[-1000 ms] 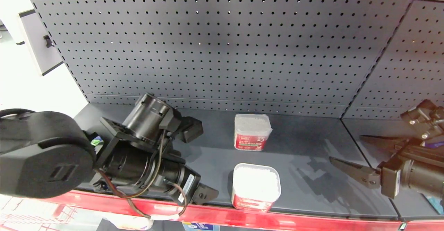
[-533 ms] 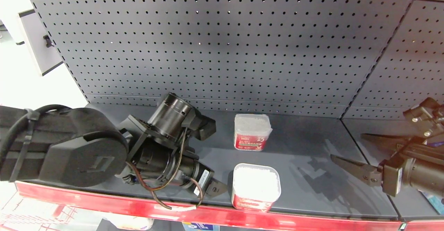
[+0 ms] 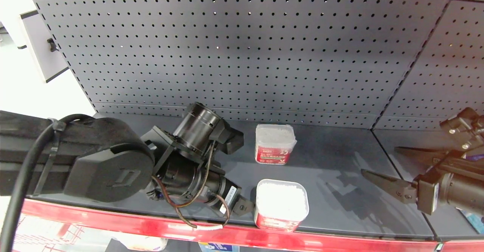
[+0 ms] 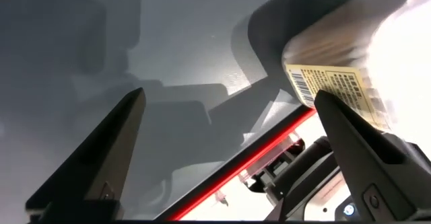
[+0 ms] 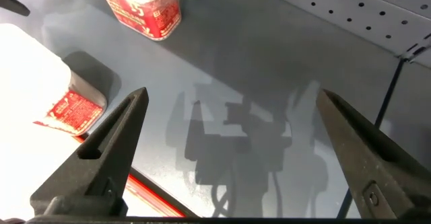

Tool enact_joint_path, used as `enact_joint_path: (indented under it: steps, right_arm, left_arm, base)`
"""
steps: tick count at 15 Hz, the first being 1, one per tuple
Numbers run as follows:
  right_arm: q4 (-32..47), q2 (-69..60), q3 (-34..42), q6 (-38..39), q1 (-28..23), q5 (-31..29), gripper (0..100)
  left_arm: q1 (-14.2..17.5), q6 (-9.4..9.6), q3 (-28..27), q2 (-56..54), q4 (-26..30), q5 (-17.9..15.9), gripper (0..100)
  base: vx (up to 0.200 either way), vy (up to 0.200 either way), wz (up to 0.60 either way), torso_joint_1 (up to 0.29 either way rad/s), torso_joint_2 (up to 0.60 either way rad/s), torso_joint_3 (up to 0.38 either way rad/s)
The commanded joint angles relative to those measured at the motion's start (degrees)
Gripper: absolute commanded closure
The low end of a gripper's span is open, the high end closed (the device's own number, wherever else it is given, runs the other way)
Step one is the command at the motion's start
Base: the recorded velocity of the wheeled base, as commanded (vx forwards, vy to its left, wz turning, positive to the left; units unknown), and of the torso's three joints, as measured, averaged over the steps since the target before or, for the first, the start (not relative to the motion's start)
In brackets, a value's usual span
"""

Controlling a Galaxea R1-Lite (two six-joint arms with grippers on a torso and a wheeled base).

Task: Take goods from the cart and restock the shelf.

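Note:
Two clear tubs with white contents and red labels stand on the dark shelf (image 3: 332, 191). The rear tub (image 3: 275, 143) (image 5: 141, 5) is near the pegboard. At the red front edge stands the front tub (image 3: 280, 204) (image 5: 40, 69) (image 4: 350, 69). My left gripper (image 4: 229, 95) is open and low over the shelf's front, just left of the front tub. One of its fingertips (image 3: 245, 206) touches that tub's side, and the tub lies outside the gap. My right gripper (image 3: 379, 161) (image 5: 232, 95) hangs open and empty over the bare shelf, right of both tubs.
A perforated grey back panel (image 3: 242, 55) rises behind the shelf. A vertical divider line (image 3: 382, 146) marks off the adjoining bay on the right. Below the red shelf lip (image 3: 321, 242), a red wire cart (image 3: 41, 237) and a white package (image 3: 143, 243) show.
My left arm has slid right along the shelf front up to the front tub, and that tub has shifted slightly right. The right gripper has hardly moved.

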Motion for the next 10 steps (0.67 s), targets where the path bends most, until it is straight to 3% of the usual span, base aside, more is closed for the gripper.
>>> enact_joint_path:
  steps: [1,10]
  right_arm:
    - [0.1,0.0,0.2,0.0,-0.1,0.0,0]
    - [0.3,0.0,3.2,-0.1,1.3,0.4,0]
  left_arm:
    - [-0.7,-0.12,-0.6,0.6,0.0,0.0,0]
    - [0.0,-0.74,-0.9,0.4,0.1,0.0,0]
  base:
    - [0.000,0.000,0.00,0.000,0.00,0.000]
    - [0.000,0.000,0.00,0.000,0.00,0.000]
